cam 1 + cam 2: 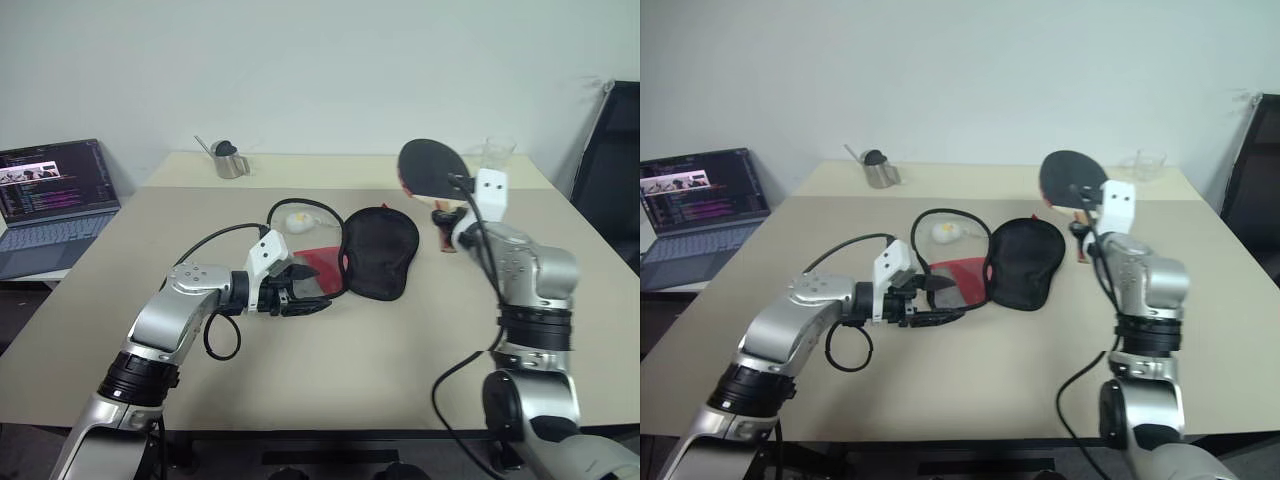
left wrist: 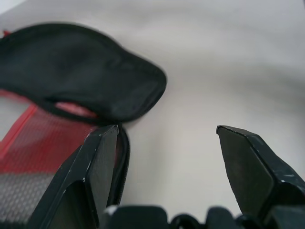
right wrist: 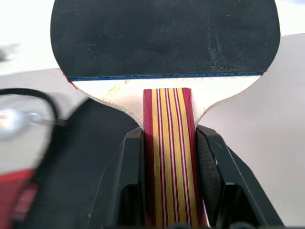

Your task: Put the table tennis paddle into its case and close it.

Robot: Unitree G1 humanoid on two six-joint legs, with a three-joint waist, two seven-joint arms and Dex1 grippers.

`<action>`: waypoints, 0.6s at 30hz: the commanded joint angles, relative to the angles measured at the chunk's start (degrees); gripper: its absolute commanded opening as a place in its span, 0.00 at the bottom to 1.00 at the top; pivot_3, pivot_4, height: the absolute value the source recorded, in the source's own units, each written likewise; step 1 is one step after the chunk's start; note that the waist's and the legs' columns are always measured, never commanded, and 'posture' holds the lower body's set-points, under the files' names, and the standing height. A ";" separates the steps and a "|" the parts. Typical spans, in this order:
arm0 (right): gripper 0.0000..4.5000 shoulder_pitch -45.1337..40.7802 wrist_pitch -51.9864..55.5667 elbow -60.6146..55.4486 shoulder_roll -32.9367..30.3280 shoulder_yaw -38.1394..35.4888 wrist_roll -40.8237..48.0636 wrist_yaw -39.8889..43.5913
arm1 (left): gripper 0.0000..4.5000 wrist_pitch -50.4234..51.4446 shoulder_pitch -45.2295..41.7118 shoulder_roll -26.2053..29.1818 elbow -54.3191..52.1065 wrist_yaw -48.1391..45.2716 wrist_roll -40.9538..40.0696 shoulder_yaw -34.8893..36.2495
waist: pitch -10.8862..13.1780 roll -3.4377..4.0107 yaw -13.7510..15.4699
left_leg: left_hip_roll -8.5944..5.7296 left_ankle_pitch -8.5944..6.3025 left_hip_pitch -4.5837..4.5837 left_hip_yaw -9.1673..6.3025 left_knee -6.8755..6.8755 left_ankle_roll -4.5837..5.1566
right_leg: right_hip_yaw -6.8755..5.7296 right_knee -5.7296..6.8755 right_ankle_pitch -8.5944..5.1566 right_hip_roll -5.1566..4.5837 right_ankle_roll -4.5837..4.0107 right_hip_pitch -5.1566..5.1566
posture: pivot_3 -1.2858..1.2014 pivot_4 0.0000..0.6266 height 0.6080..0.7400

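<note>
Here the right gripper (image 3: 167, 157) pinches the table tennis paddle (image 1: 432, 168) by its handle, lifted above the table's (image 1: 300, 380) far right part, while the left gripper (image 1: 300, 297), fingers spread, hovers at the case (image 1: 378, 250) mid-table, likely to steady it.

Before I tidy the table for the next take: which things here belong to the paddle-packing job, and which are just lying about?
Job:
- table tennis paddle, held by its handle in the right gripper
- case, lying open on the table
- left gripper, open at the case's edge

Lying about:
- laptop
- metal cup
- clear container
</note>
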 commanded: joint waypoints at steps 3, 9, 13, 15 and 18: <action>0.24 -2.65 -6.31 2.83 7.00 1.04 -0.22 -3.84 | 0.80 0.23 1.66 2.38 -0.92 0.15 0.54 1.21 | 0.00 0.00 0.07 | 0.01 0.00 0.00 -0.02 -0.02 0.00 | -0.02 -0.01 0.00 0.00 -0.01 -0.01 | 0.52 0.24 1.00; 0.24 -0.40 -8.00 5.93 12.50 2.52 -0.52 -5.86 | 0.80 0.16 4.55 4.94 -0.63 1.80 2.00 1.93 | 0.00 0.00 0.10 | 0.02 0.00 -0.01 -0.03 -0.03 0.00 | -0.04 0.00 0.00 -0.02 -0.02 -0.01 | 0.52 0.24 1.00; 0.24 0.21 -9.54 8.20 13.61 1.70 -0.03 -7.08 | 0.80 1.37 6.35 4.80 -3.13 2.60 1.19 2.13 | 0.00 0.00 0.22 | -0.01 0.00 -0.02 -0.03 -0.02 0.00 | -0.06 -0.02 0.04 -0.09 -0.09 -0.01 | 0.52 0.24 1.00; 0.24 0.60 -10.17 9.34 13.63 1.98 -0.25 -7.29 | 0.80 1.72 6.94 4.64 -3.78 3.10 1.37 1.99 | 0.00 0.00 0.13 | -0.01 0.00 -0.03 -0.04 -0.03 0.00 | -0.07 -0.04 0.09 -0.10 -0.17 -0.01 | 0.52 0.24 1.00; 0.24 1.07 -11.74 12.17 12.67 1.69 -1.04 -8.19 | 0.80 2.24 7.28 4.48 -4.36 3.67 1.42 1.83 | 0.00 0.00 0.07 | 0.04 0.00 -0.02 -0.06 -0.04 0.00 | -0.07 -0.02 0.08 -0.09 -0.18 -0.01 | 0.52 0.24 1.00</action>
